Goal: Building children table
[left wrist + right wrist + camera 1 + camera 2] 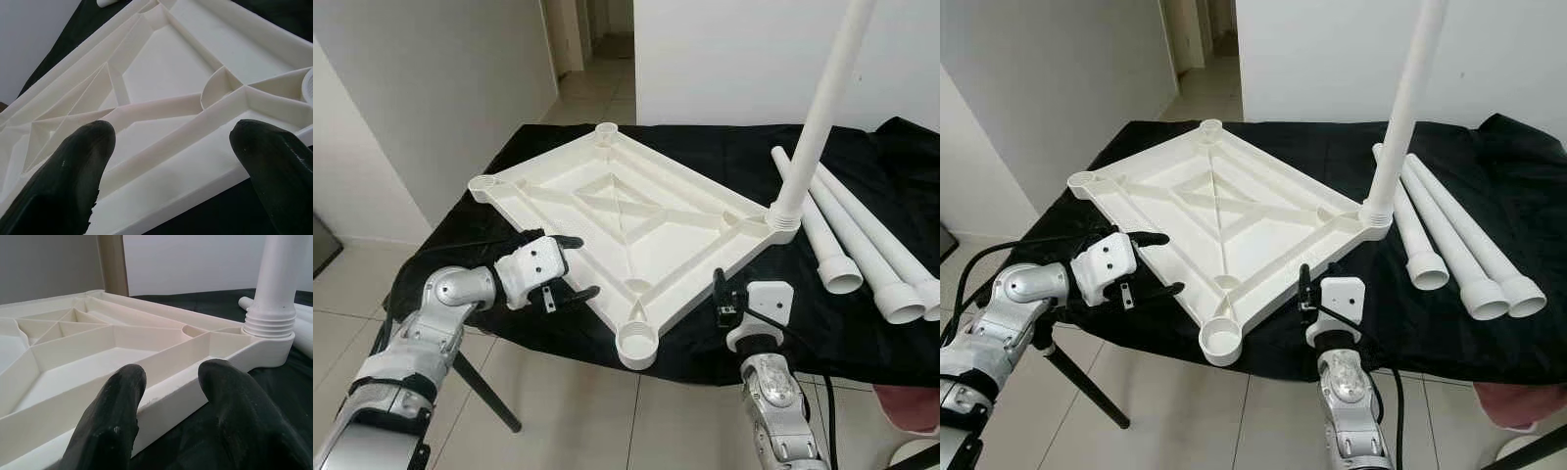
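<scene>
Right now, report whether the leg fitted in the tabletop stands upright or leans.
Upright, or close to it. The leg rises from the corner socket of the upturned tabletop, its threaded base seated in it.

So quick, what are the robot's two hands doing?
Left end effector: open, at the tabletop's edge.
Right end effector: open, straddling the tabletop's rim.
</scene>
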Available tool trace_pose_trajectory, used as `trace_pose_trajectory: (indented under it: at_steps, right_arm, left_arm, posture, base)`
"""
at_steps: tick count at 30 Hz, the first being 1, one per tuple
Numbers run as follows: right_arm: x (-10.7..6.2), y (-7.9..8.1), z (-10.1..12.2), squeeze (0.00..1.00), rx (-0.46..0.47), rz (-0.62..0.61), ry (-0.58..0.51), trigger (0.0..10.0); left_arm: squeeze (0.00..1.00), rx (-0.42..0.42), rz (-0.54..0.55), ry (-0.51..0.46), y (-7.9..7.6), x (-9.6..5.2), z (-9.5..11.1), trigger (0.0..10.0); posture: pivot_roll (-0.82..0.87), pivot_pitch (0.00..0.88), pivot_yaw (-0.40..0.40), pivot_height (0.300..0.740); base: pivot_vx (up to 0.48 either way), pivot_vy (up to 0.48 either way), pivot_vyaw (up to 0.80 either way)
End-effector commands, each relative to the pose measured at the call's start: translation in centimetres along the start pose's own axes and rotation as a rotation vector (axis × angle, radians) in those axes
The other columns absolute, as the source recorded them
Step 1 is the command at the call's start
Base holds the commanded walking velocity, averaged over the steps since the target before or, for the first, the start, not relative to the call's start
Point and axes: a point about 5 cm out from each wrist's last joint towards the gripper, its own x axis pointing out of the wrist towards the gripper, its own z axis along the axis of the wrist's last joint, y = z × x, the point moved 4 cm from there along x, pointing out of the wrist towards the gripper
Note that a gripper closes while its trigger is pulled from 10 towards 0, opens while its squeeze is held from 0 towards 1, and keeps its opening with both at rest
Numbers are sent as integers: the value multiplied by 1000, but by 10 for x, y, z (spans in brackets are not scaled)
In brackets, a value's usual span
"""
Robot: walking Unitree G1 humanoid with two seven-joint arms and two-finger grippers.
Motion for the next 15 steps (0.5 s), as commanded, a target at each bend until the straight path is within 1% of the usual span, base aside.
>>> trace_pose_trajectory:
  at_steps: [1,7,15]
  right_arm:
    - [-3,0,-3,0,4,-2,9,10000]
    - [-3,-1,-3,0,12,-11,12,10000]
    - [-4,-2,-4,0,11,-20,16,10000]
  left_arm:
    - [0,18,88,28,9,-4,-5,10000]
    - [0,31,82,18,9,-4,-6,10000]
    - [0,18,79,13,10,-3,-5,10000]
  posture:
    - [30,139,112,740]
    - [32,143,115,740]
    - [33,148,121,740]
  base:
    - [0,0,0]
    - [0,0,0]
    - [0,0,0]
